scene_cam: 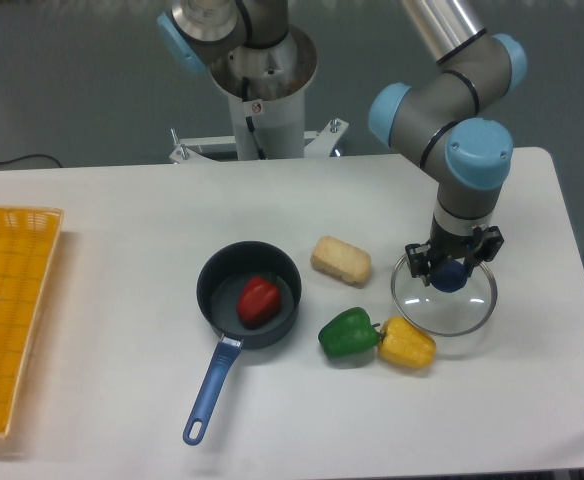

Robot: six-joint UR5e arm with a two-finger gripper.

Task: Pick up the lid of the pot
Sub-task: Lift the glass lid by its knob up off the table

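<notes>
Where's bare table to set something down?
Widest: between the orange basket and the pan. Also front right, beside the yellow item.
Crowded: from pan to pot lid, which the pincer grips; beige block, green item and yellow item between.
</notes>
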